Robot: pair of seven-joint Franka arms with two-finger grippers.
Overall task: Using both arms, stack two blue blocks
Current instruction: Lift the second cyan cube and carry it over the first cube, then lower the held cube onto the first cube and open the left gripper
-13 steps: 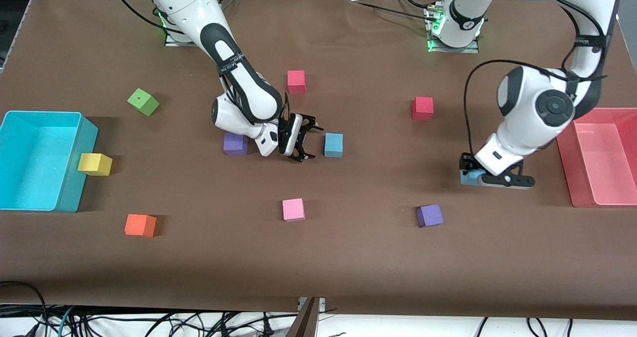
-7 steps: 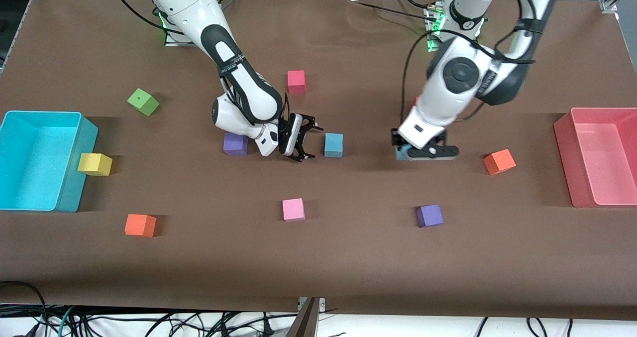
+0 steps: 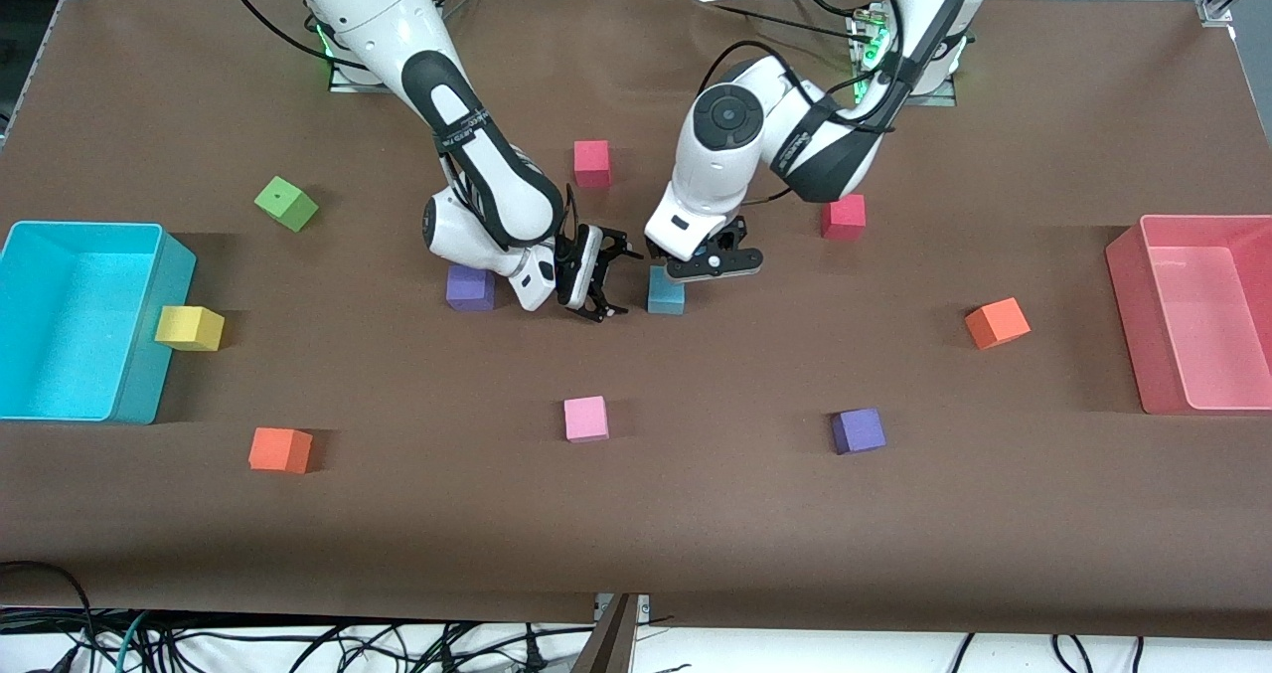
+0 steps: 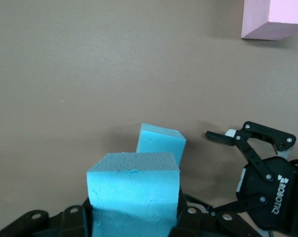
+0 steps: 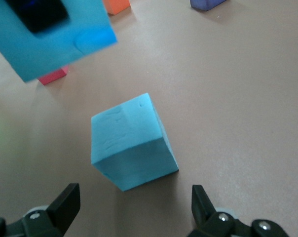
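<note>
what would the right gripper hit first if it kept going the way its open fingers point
Most likely the blue block on the table. The right gripper is open, and that block sits between its fingers in the right wrist view. The left gripper, holding the other blue block, hangs just above; depth is unclear.

Held block point(image 4: 134, 197) in left gripper point(image 3: 708, 261), over table block point(image 3: 666, 292). Right gripper point(image 3: 599, 285) just beside table block, toward right arm's end, fingers apart.
</note>
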